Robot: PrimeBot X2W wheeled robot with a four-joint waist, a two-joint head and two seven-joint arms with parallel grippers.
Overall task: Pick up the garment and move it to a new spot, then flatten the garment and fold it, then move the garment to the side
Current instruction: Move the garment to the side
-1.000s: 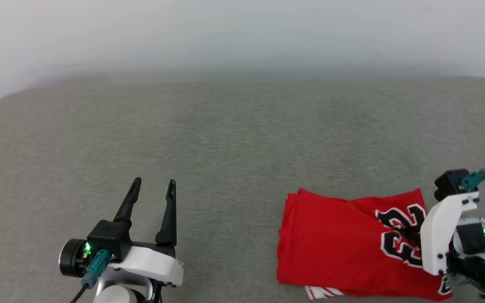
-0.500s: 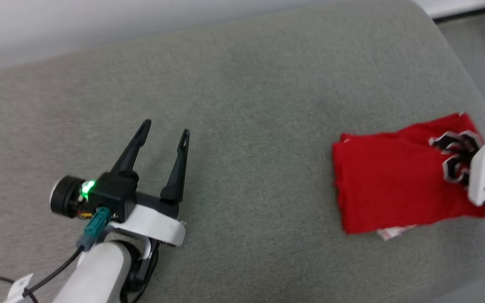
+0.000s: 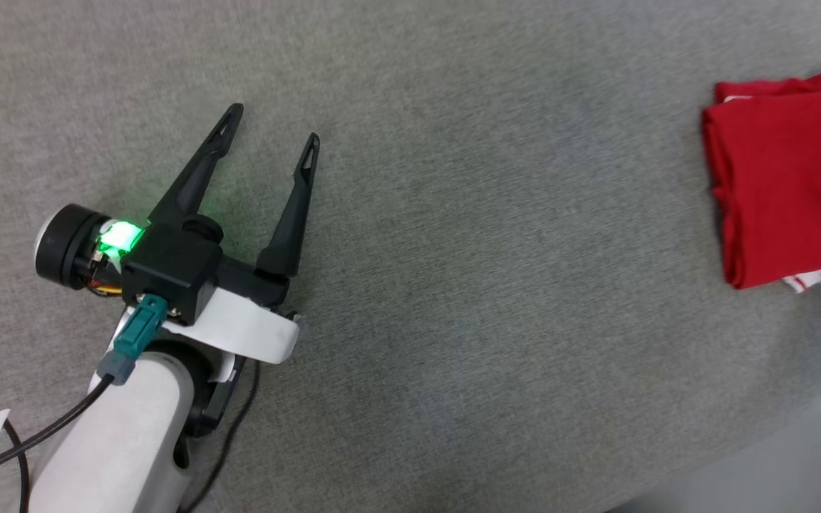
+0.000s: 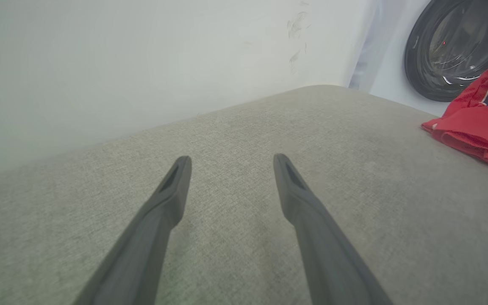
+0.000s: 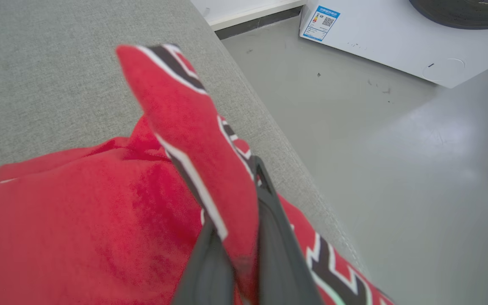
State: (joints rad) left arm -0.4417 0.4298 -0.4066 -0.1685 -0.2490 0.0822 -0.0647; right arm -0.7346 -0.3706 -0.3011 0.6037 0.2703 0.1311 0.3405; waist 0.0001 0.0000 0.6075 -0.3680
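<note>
A grey fabric-covered tabletop (image 3: 453, 285) is carrying everything, with a white wall (image 4: 100, 63) rising behind it, a washing machine's dark round door (image 4: 456, 46) showing past its far corner, and a grey floor (image 5: 396, 169) lying beyond its edge. The left pincer (image 3: 275, 122) is hovering with its fingers spread wide and holding nothing; a broad stretch of tabletop is separating it from the garment (image 3: 788, 178). The right pincer (image 5: 244, 199) is clamping a printed fold of the garment, raising it above the rest. The folded garment is lying close to the tabletop's edge beside the floor, its folded red side facing the left pincer, white striped trim (image 3: 806, 279) peeking out underneath. The head view is cutting it off, hiding its long axis.
</note>
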